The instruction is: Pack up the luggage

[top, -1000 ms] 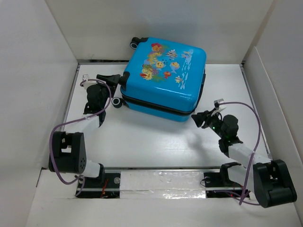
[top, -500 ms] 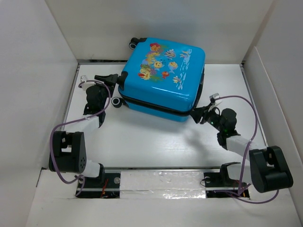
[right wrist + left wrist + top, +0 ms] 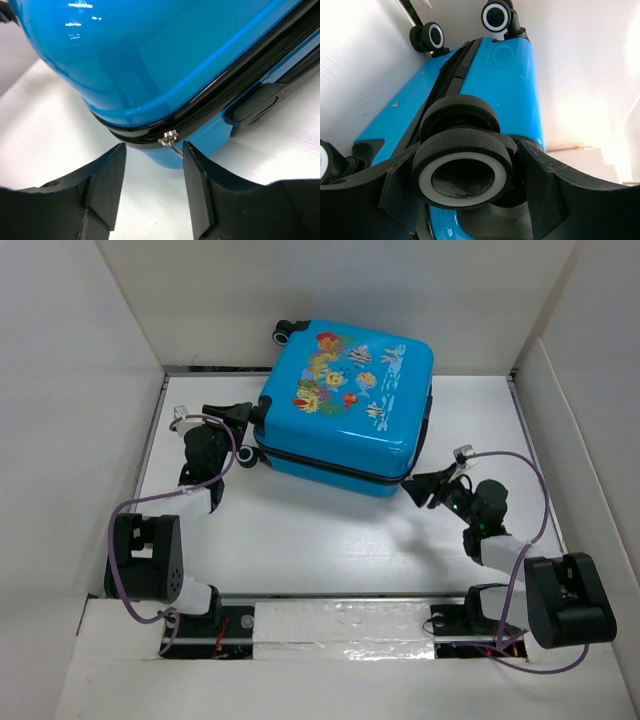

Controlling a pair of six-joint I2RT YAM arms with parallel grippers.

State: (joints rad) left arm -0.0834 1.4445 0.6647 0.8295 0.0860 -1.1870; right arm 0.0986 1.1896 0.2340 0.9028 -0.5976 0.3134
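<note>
The blue luggage [image 3: 345,405] lies shut on the table, fish print up, at the back middle. My left gripper [image 3: 243,416] is at its left corner, shut on a black-and-white caster wheel [image 3: 462,172] that fills the gap between the fingers. My right gripper [image 3: 420,487] is open at the luggage's near right corner. In the right wrist view, its fingertips [image 3: 116,155] stand just short of the zip line, and the small silver zipper pull [image 3: 171,138] hangs touching or almost touching the right finger. The zip looks closed on the blue shell [image 3: 165,55].
White walls enclose the table on the left, back and right. The luggage's back wheels [image 3: 285,332] sit against the back wall. Two more wheels [image 3: 497,16] show in the left wrist view. Bare white table [image 3: 320,540] lies in front of the luggage.
My right arm turned a little at the luggage's near right corner and its elbow shifted; the gripper stays open by the zip. The luggage shifted slightly. My left gripper holds the wheel as before.
</note>
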